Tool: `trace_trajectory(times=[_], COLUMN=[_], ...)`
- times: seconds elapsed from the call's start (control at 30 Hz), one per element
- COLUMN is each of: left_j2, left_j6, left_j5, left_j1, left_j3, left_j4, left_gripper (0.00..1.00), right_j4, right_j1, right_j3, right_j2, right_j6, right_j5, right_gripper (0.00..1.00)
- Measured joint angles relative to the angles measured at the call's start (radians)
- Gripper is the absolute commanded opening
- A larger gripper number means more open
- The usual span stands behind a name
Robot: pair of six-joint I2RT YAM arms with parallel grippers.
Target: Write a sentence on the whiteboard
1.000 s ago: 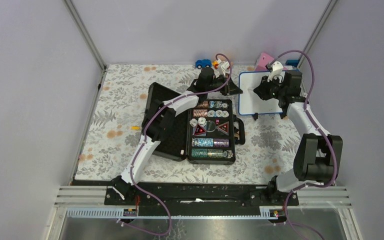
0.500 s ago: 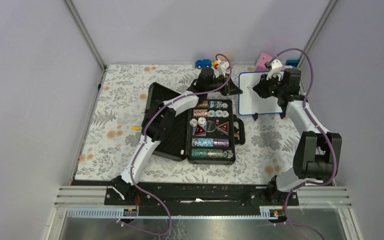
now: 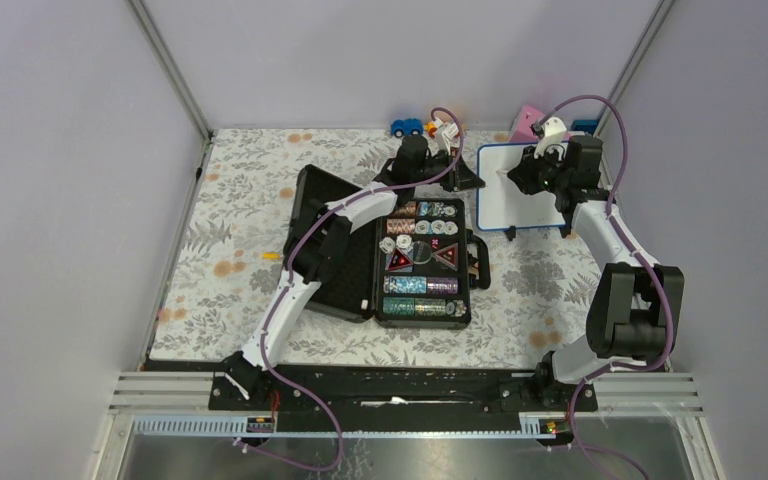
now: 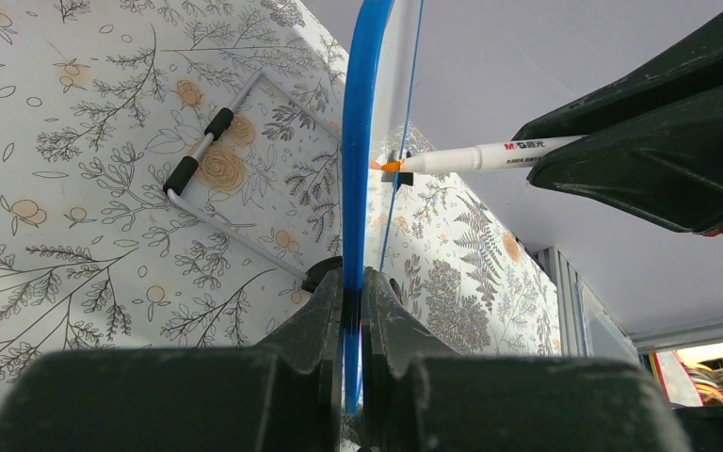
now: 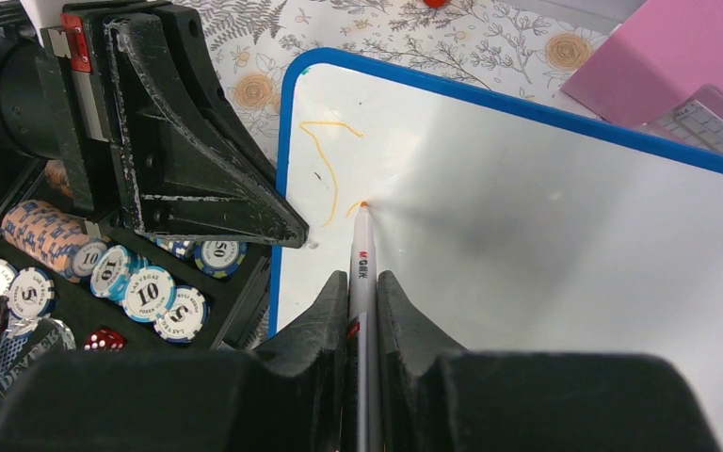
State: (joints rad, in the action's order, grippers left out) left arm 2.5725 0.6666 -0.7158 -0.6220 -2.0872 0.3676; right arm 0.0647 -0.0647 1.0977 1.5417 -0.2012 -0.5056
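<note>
My left gripper (image 4: pixel 353 282) clamps blue-framed white rectangular whiteboard (image 3: pixel 500 205), upper right of top view | my right gripper (image 5: pixel 362 282) pinches slim white marker (image 5: pixel 361 247), tip on board | faint orange sentence (image 5: pixel 325 174): 2 strokes | I'd press lightly, brace steady

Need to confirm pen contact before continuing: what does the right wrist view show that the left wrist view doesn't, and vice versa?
Right wrist only: the whiteboard face-on with orange strokes of the sentence, plus poker chips. Left wrist only: the board edge-on, its frame pinched in the left pincer. Both: the marker, held by the right pincer, its orange tip at the board.
</note>
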Motion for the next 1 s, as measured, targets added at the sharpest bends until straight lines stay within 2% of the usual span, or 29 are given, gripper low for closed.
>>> trace_trajectory(times=[1.0], left_j2=[0.0], left_j6=[0.001], left_j5=[-0.003], left_j1=[0.0], left_j3=[0.0], left_j4=[0.001], left_gripper=[0.0], right_j4=[-0.011], right_j1=[-0.004], right_j3=[-0.055], right_j2=[-0.037], right_j6=[-0.039], right_j5=[0.025], right_gripper=[0.0])
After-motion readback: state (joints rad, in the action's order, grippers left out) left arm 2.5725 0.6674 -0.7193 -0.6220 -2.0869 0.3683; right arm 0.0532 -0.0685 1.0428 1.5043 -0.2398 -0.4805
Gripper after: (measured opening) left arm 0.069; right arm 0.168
